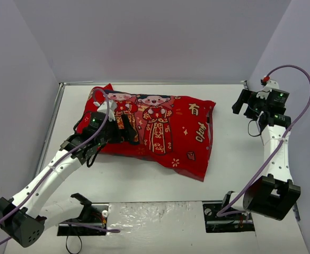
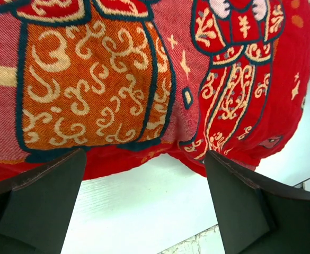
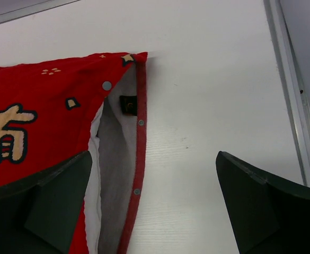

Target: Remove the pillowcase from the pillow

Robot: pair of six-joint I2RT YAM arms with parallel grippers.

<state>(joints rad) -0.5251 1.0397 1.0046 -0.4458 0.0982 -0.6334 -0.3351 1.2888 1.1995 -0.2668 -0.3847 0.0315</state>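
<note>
At frame centre, pillowcase (image 1: 170, 132) soft, limp; I would pinch hem (image 3: 140, 137) at right end, where pillow (image 3: 93, 222) shows. Left tool (image 2: 144, 156), right tool (image 3: 153, 156) both apart, empty.

one pillowcase (image 1: 160, 132) lies on one surface (image 1: 144, 185), and one pillow (image 3: 92, 222) shows white at its open end. two cartoon figures are printed on the red cloth, a left figure (image 1: 124, 114) and a right figure (image 1: 156, 120), with two large gold characters (image 1: 193, 109) beside them. three pale snap studs (image 3: 140, 122) can be counted along the opening in the right wrist view. two arms stand at the near edge, the left arm (image 1: 54, 172) and the right arm (image 1: 275, 153), each with two fingers (image 2: 43, 196), four fingers in all. two purple cables (image 1: 298, 74), one per arm. three plain walls (image 1: 155, 37) stand round it
</note>
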